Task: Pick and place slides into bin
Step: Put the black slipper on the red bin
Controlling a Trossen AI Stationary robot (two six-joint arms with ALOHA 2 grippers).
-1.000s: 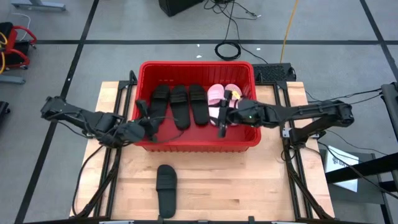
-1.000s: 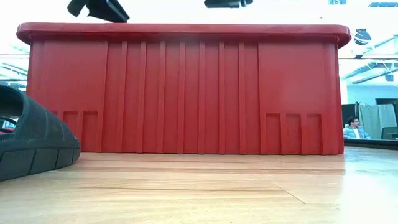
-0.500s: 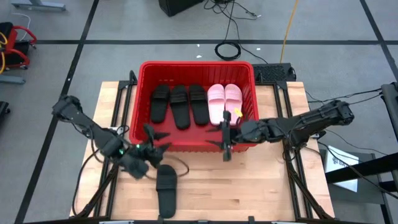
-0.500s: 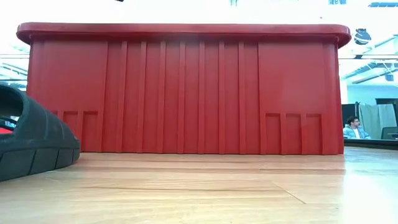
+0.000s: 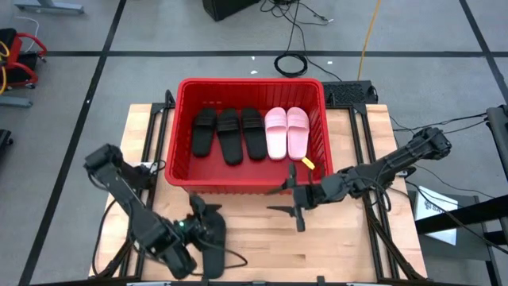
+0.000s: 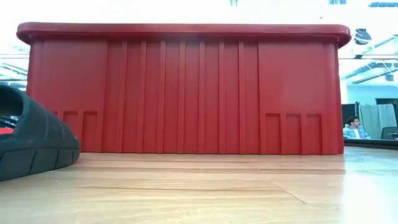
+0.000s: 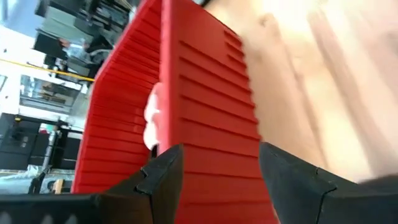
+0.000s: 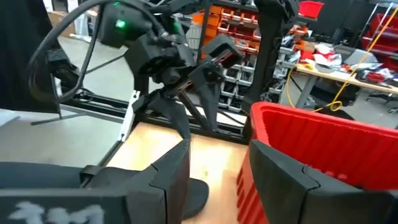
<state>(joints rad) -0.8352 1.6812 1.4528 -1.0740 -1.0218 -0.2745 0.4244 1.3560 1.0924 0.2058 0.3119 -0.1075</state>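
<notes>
1. Hovering over the last black slide on the counter, the left pincer is partly open (holding nothing).
2. Pinch its strap firmly.
3. Lift it clear over the bin wall.

Left arm reaches low toward the near edge, its end effector open. Right arm stretches inward from the right, its end effector open and empty.

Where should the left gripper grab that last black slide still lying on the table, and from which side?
Grip the black slide across its wide strap, coming down from above. It seems to lie flat, sole down, so the raised strap offers an edge. The open left gripper hovers beside it.
</notes>
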